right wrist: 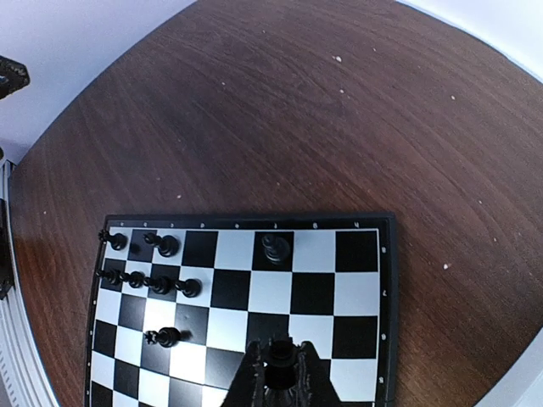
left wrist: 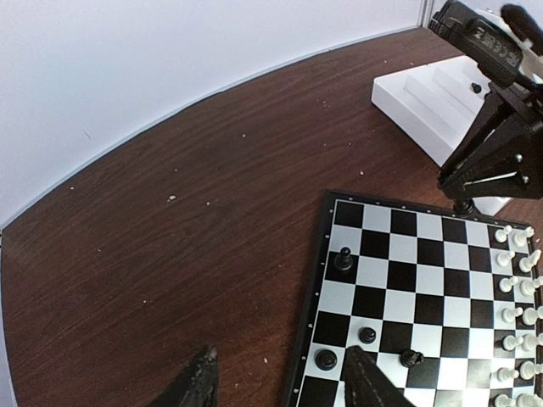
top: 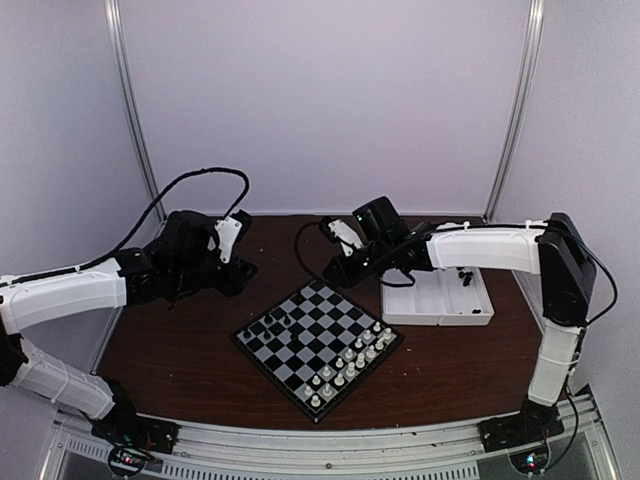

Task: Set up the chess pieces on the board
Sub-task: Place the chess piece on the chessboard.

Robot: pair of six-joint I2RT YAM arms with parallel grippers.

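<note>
Two fingers of the right gripper (right wrist: 281, 381) are pinched tight on a black chess piece (right wrist: 280, 359). It is seen from above and half buried in the grip, so I can't tell its kind. It hangs over the chessboard (right wrist: 356, 288) near the edge facing the white compartment tray (top: 440, 305); whether its foot touches a square is hidden.

Other black chessmen (right wrist: 159, 284) stand in a loose cluster at one corner, one (right wrist: 276, 248) alone by the frame, and another (right wrist: 165, 337) seems tipped over.

The left gripper (left wrist: 280, 366) hovers above the board's edge with its fingers well apart and nothing between them, their bases cut off by the picture's bottom.

White chessmen (left wrist: 513, 280) line the opposite side, running out of the left wrist view. A few dark specks sit in the tray, too small to name. All of it rests on the brown table (top: 170, 350).
</note>
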